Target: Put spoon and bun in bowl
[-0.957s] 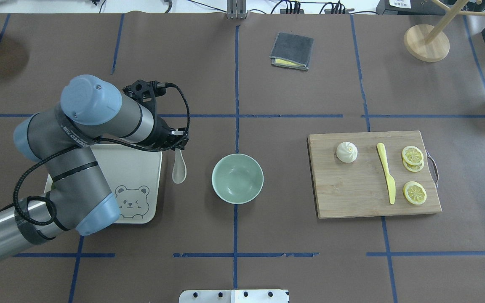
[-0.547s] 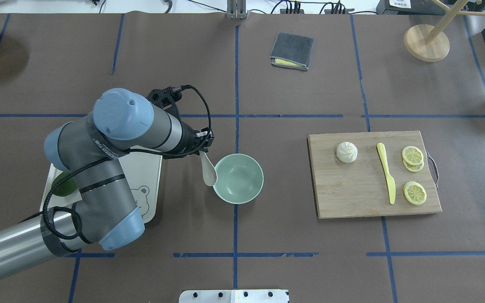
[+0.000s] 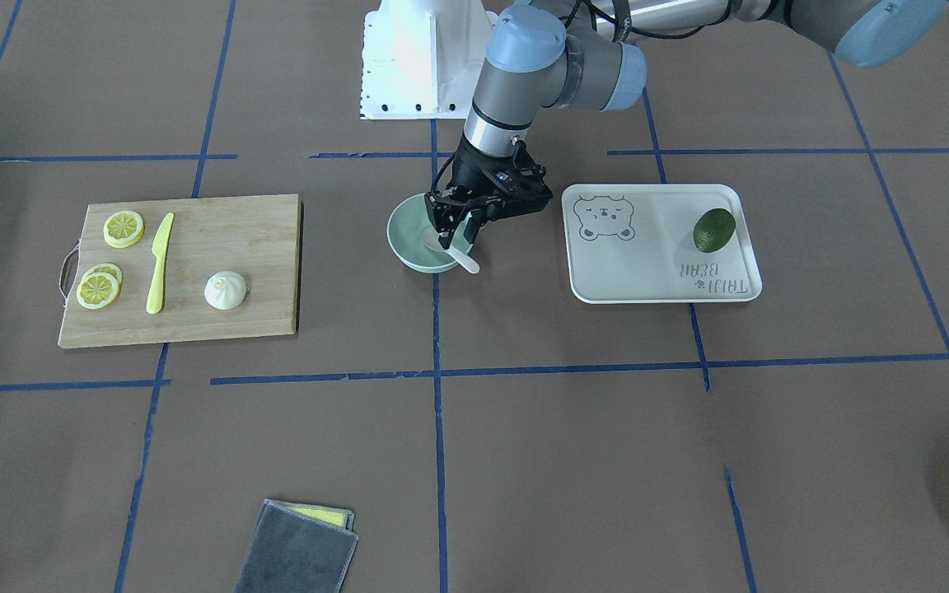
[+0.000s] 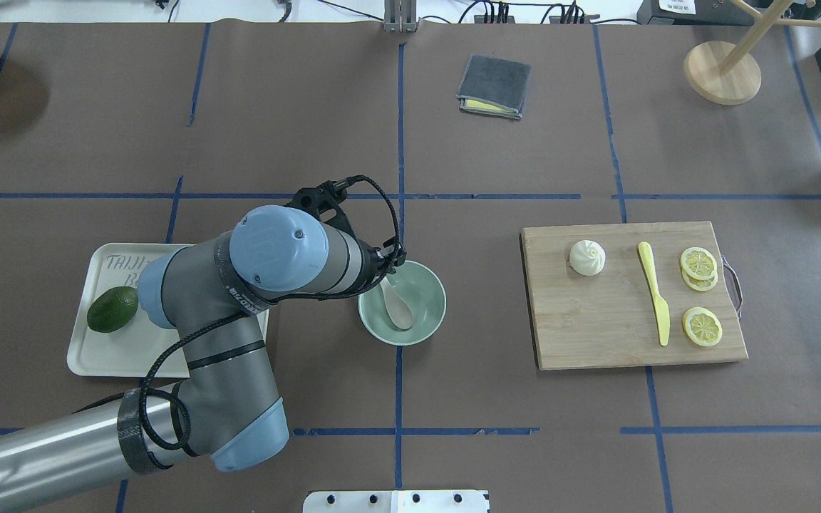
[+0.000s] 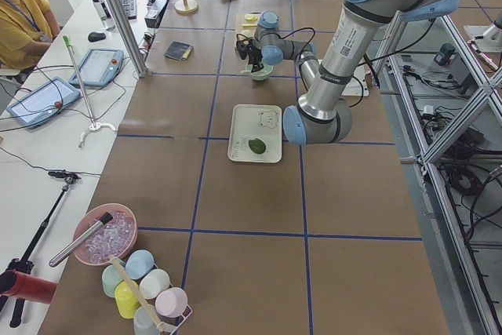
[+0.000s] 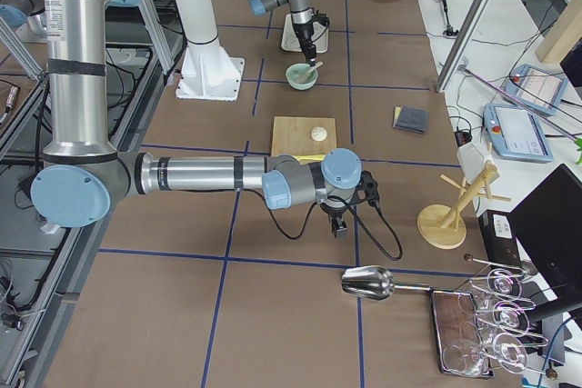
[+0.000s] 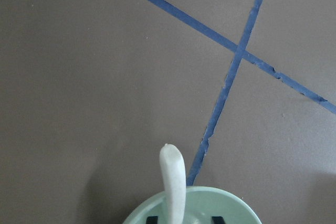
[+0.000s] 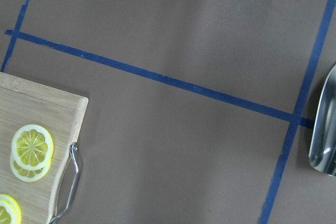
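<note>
The left jaws stand spread over the bowl [image 4: 428,313]. The spoon [image 4: 398,310] lies loose inside it, handle leaning on the rim away from the robot. The left arm crosses the tray [image 4: 125,349], where an avocado [image 4: 112,309] sits. Well right of the bowl, the bun [image 4: 587,257] rests on the cutting board [image 4: 596,328], a yellow knife [image 4: 654,288] between it and the lemon slices [image 4: 702,326]. The right jaws hang past the board's handle; I cannot tell whether they are spread. Farther off on the desk [image 4: 311,107] lie a folded cloth [image 4: 494,85] and a wooden stand [image 4: 722,73].
</note>
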You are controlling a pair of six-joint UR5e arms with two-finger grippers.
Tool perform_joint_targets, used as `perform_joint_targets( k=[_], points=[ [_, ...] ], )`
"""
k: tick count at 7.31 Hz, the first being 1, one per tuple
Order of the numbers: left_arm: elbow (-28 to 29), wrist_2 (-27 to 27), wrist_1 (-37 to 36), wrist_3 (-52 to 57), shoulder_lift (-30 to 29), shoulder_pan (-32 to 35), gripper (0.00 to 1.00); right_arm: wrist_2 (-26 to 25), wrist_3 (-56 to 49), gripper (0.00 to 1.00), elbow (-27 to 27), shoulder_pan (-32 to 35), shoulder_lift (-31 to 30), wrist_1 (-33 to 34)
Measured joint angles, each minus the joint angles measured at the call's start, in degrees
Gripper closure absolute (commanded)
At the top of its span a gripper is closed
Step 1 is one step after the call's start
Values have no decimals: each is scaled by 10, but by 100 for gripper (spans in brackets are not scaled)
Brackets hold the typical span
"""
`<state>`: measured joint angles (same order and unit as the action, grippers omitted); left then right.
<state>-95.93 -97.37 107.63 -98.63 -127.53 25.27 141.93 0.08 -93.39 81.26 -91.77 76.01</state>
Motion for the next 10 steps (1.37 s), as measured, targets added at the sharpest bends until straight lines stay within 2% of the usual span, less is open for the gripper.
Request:
perform_joint_targets(
  k=[1, 3, 4, 5, 7, 10],
  points=[
    [-8, 0, -1, 28, 9, 4, 40, -2, 41, 0, -6, -21, -1, -36],
    [-65, -4, -4, 122, 59, 32, 40, -25, 224, 4, -25, -105, -1, -150],
    [-99, -11, -5, 189, 94, 56, 38, -55, 325, 6, -47, -160, 0, -185],
    [-117, -33, -4, 265, 124, 87, 28, -94, 409, 8, -75, -217, 6, -199],
    [-127, -91, 0, 412, 178, 154, 26, -176, 542, 9, -97, -327, 53, -191],
    [-128, -105, 2, 453, 193, 174, 23, -269, 591, 9, -89, -401, 106, -152]
  ],
)
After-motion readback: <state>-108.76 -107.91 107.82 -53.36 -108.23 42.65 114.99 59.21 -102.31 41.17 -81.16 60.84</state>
